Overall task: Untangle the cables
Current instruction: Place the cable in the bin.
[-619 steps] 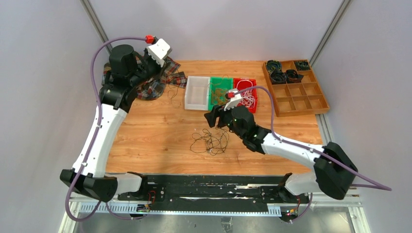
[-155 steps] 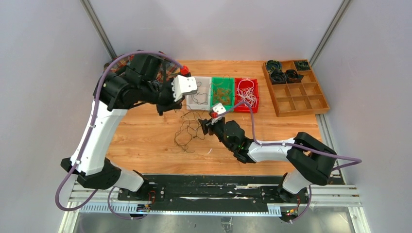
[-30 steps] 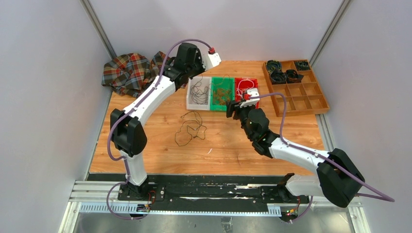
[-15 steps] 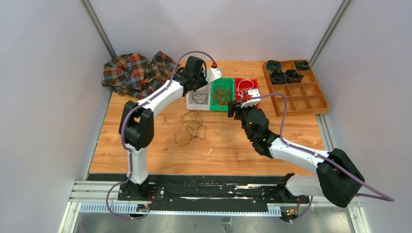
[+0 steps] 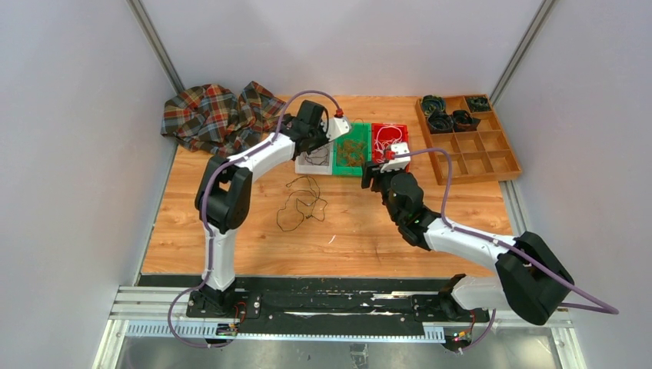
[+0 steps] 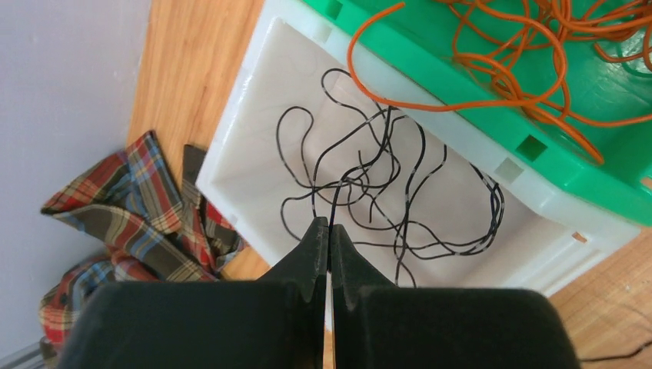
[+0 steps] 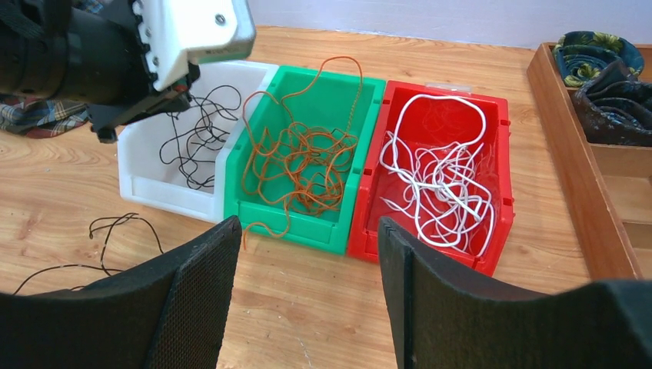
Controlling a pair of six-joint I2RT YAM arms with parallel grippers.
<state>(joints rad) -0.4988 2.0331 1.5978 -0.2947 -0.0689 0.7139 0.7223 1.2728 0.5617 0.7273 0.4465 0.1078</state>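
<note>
My left gripper (image 6: 329,224) hangs over the white bin (image 6: 231,138), shut on a black cable (image 6: 384,192) whose loops lie in that bin. From above, the left gripper (image 5: 314,144) is at the white bin (image 5: 301,163). Orange cables (image 7: 300,165) fill the green bin (image 7: 307,224) and white cables (image 7: 438,181) the red bin (image 7: 415,250). More black cable (image 5: 302,204) lies loose on the table. My right gripper (image 7: 307,254) stands open and empty over bare wood in front of the bins; from above the right gripper (image 5: 370,179) is near the green bin.
A plaid cloth (image 5: 211,115) is bunched at the back left corner. A wooden compartment tray (image 5: 492,157) with dark coiled rolls (image 5: 450,115) stands at the back right. The left arm's wrist (image 7: 115,61) reaches over the white bin.
The left arm has swung its gripper nearer and lower over the white bin, the black cable still in it. The right arm has moved sideways.
</note>
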